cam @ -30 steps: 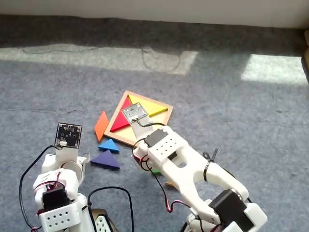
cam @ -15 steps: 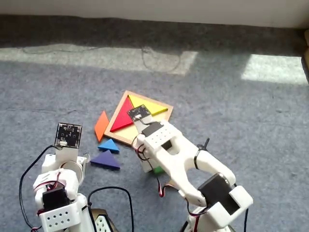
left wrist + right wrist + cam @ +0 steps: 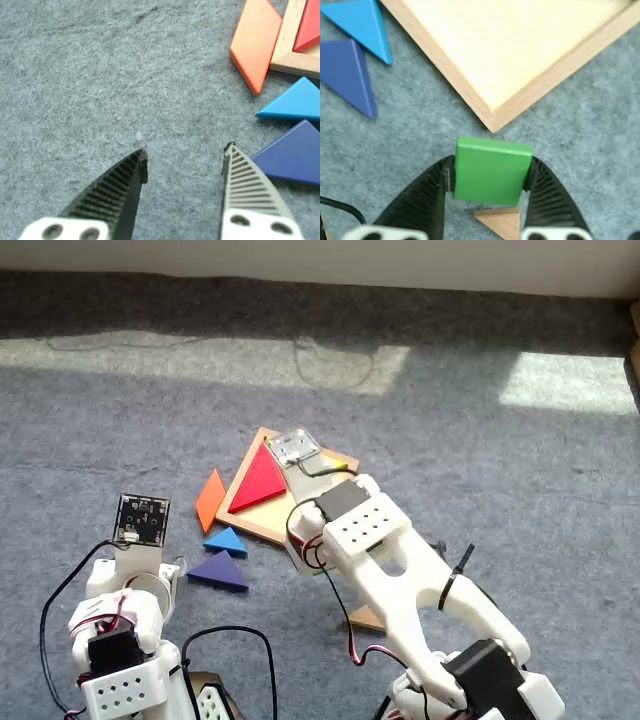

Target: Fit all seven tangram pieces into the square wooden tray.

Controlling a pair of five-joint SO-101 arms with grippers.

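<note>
The square wooden tray (image 3: 262,530) lies mid-carpet with a red triangle (image 3: 258,480) and a yellow piece (image 3: 337,465) inside. In the right wrist view my right gripper (image 3: 490,169) is shut on a green square (image 3: 492,170), just off the tray's near corner (image 3: 492,120). An orange parallelogram (image 3: 210,500), a light blue triangle (image 3: 225,540) and a dark blue triangle (image 3: 218,570) lie left of the tray. A small orange triangle (image 3: 500,220) rests on the carpet under the green square. My left gripper (image 3: 186,155) stands open over bare carpet, beside the dark blue triangle (image 3: 295,155).
The right arm (image 3: 400,580) reaches across the tray's near right part and hides it. The left arm (image 3: 125,640) sits at the front left. Grey carpet runs all around, and a wall base crosses the far side.
The right arm has risen a little, its wrist camera now near the far corner. The small orange triangle has come into view beside the arm. The left arm has kept still.
</note>
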